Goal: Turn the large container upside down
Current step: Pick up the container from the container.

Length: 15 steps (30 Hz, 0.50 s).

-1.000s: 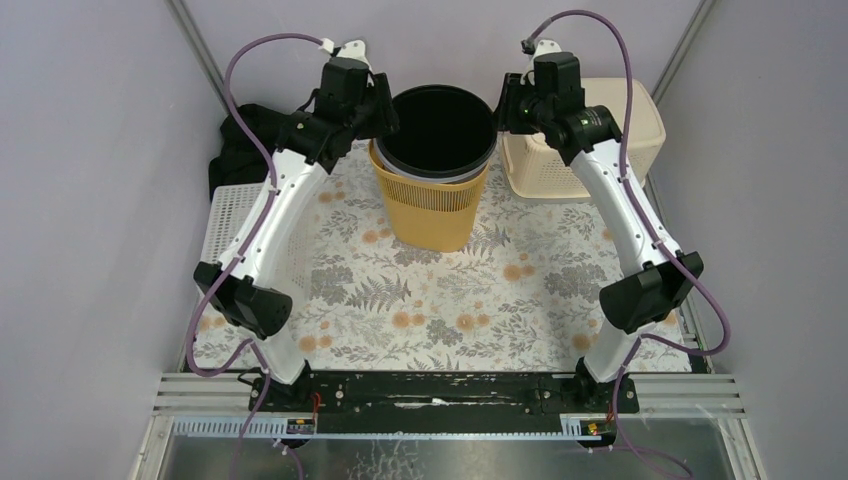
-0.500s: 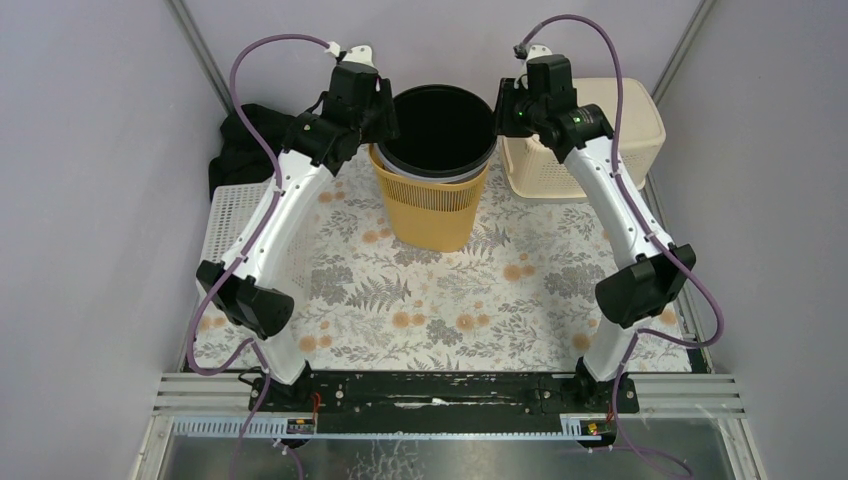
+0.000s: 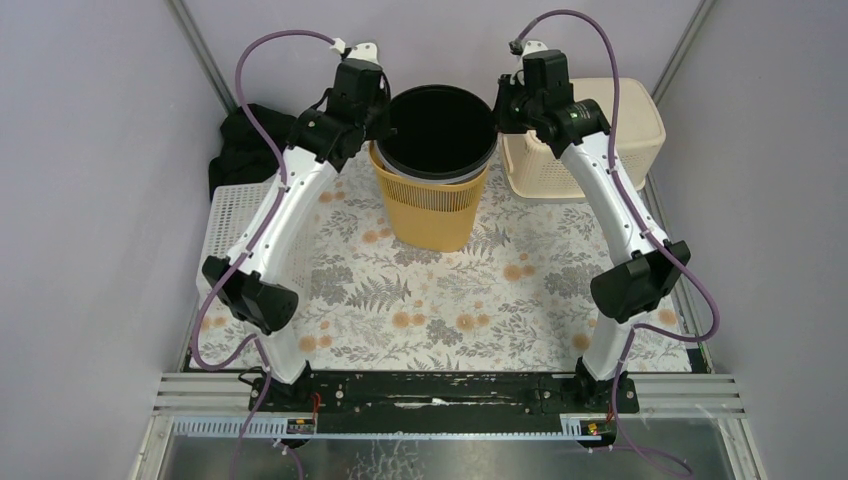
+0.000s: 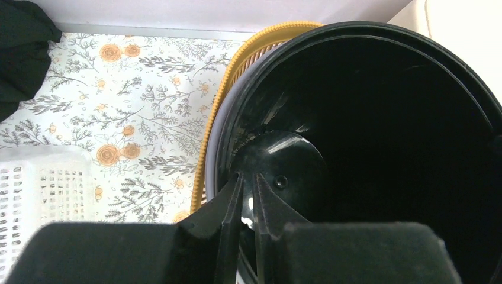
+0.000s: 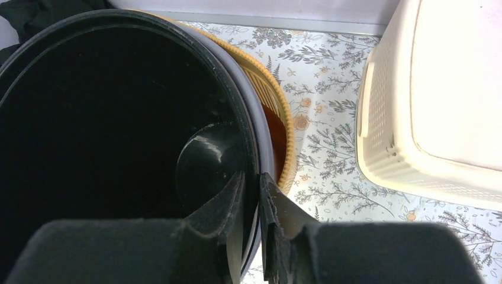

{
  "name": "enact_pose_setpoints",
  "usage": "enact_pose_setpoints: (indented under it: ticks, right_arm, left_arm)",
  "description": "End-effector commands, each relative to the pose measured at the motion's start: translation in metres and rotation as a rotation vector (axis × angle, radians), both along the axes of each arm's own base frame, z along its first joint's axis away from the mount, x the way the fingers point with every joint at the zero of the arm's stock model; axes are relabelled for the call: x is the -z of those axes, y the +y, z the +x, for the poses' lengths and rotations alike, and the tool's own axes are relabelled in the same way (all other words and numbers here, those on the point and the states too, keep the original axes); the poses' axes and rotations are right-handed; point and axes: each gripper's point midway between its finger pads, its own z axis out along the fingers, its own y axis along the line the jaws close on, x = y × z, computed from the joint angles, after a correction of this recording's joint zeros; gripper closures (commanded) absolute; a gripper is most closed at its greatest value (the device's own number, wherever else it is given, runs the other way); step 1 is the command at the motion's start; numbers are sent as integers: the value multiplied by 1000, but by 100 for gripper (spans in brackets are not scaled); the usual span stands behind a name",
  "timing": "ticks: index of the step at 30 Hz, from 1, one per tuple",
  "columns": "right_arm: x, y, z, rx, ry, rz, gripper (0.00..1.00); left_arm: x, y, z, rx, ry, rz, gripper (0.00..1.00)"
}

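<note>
From above, you see the bin (image 3: 440, 135), black and open side up, nested in a yellow basket (image 3: 430, 215) at the upper centre of the floral mat (image 3: 450, 300). A pale grey rim (image 3: 440, 178) shows between bin and yellow basket. Your left gripper (image 3: 383, 115) meets the bin's rim on the left and your right gripper (image 3: 503, 108) meets it on the right.

Only the wrist views show the grip. The left fingers (image 4: 231, 204) are clenched over the bin's inside, not on the rim. The right fingers (image 5: 225, 207) pinch the right rim, one inside and one outside.

A cream basket (image 3: 630, 120) sits upper right. A white crate (image 3: 232, 215) and black cloth (image 3: 235, 150) lie at the left.
</note>
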Motion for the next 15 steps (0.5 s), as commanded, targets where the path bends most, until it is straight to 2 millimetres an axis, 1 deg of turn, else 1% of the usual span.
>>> enact_pose_setpoints:
  ticks: [1, 4, 7, 8, 9, 11, 14, 15]
  right_arm:
    - [-42, 11, -3, -45, -95, 45, 89]
    - [-53, 12, -5, -51, -115, 65, 90]
    - [-62, 14, -6, -58, -134, 80, 91]
    - [-63, 14, -6, -59, -135, 80, 91]
    - [-61, 13, -6, -58, -133, 74, 91]
    - [-55, 13, -4, -56, -119, 64, 91]
    - [-45, 12, -4, -54, -102, 53, 92]
    - [-43, 12, -4, -53, -98, 50, 92]
  left_arm:
    - [-8, -11, 4, 33, -13, -21, 83]
    - [-19, -13, 3, 45, -32, -41, 84]
    - [-21, -15, 2, 57, -34, -46, 83]
    - [-21, -15, 1, 56, -31, -45, 81]
    - [-19, -13, 0, 51, -26, -40, 75]
    - [-15, -10, -1, 38, -14, -25, 55]
    - [-14, -2, -4, 14, -12, -7, 36]
    - [-15, -1, -5, 10, -14, -1, 30]
